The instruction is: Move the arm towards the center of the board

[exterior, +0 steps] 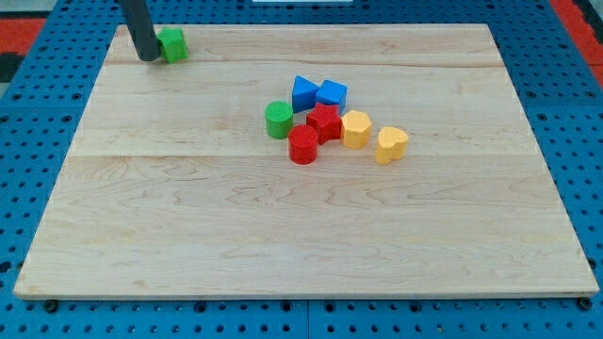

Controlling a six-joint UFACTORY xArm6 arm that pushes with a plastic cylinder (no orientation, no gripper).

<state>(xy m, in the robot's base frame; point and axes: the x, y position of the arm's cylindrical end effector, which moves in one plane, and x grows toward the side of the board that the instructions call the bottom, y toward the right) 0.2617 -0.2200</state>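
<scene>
My tip (149, 57) stands at the board's top left corner, touching the left side of a green block (173, 44). Near the middle, slightly toward the view's right, several blocks cluster: a green cylinder (278, 121), a blue triangular block (303, 93), a blue cube-like block (332, 93), a red star-like block (324, 122), a red cylinder (302, 146), a yellow hexagonal block (355, 129) and a yellow heart-like block (390, 144). My tip is far to the upper left of this cluster.
The wooden board (188, 235) lies on a blue pegboard surface (28, 169). A red area shows at the view's top corners (19, 28).
</scene>
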